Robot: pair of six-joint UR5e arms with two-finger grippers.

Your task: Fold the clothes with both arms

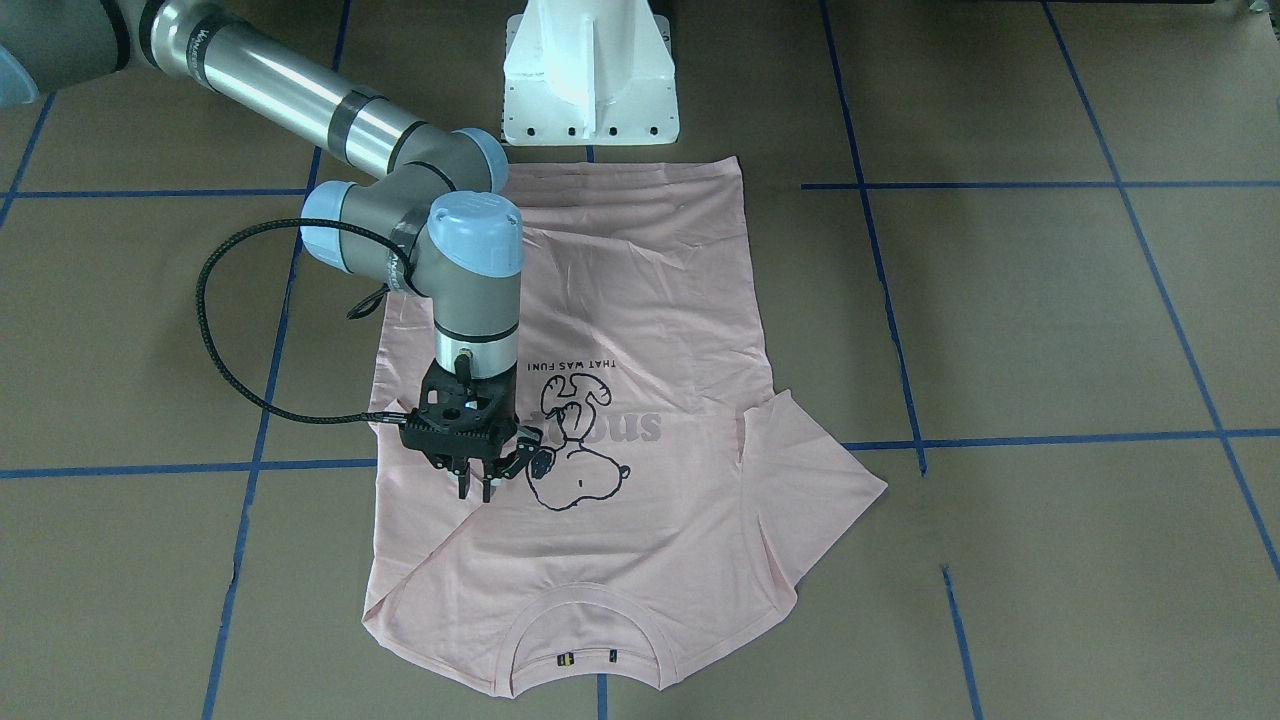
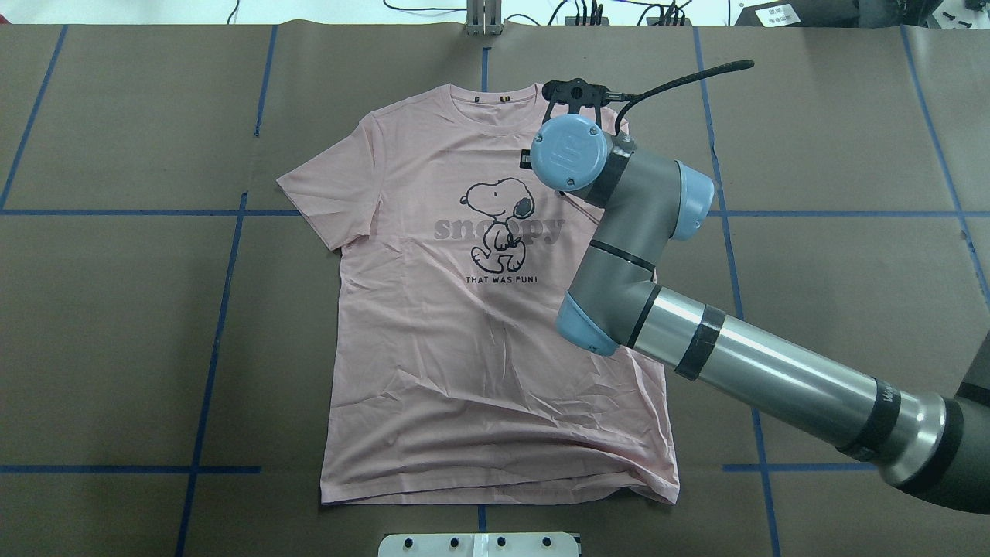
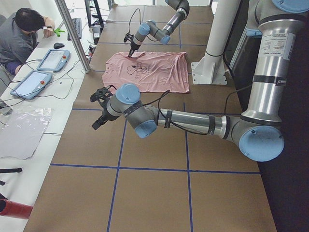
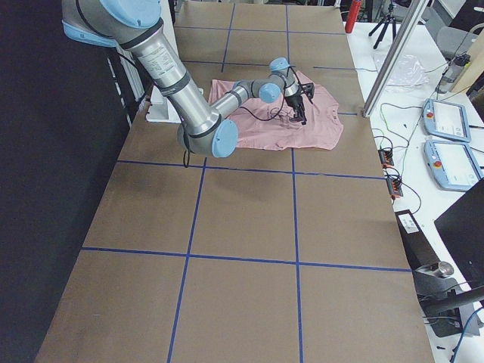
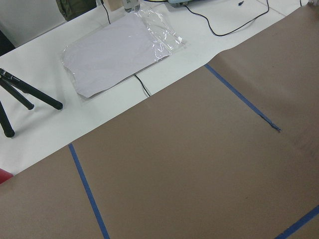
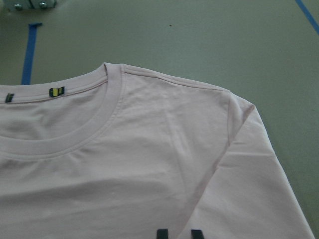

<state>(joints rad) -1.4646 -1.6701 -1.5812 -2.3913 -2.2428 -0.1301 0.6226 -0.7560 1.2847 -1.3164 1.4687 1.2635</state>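
The pale pink T-shirt (image 2: 464, 340) lies flat and face up on the brown table, neck away from the robot's base, with the dog print (image 1: 575, 465) showing. My right gripper (image 1: 475, 490) hangs fingers-down just above the shirt, beside the print on the right-shoulder side. In the right wrist view its fingertips (image 6: 159, 233) stand slightly apart with nothing between them, over the cloth (image 6: 149, 164) below the collar and sleeve seam. My left gripper (image 3: 99, 108) is far from the shirt (image 3: 154, 72), over bare paper near the table's edge. I cannot tell whether it is open or shut.
The white pedestal base (image 1: 590, 75) stands at the shirt's hem end. Blue tape lines cross the brown paper. Beyond the table's far edge are a bagged sheet (image 5: 119, 50), tripod legs (image 5: 25, 99), control tablets (image 3: 53, 59) and a seated person (image 3: 19, 36).
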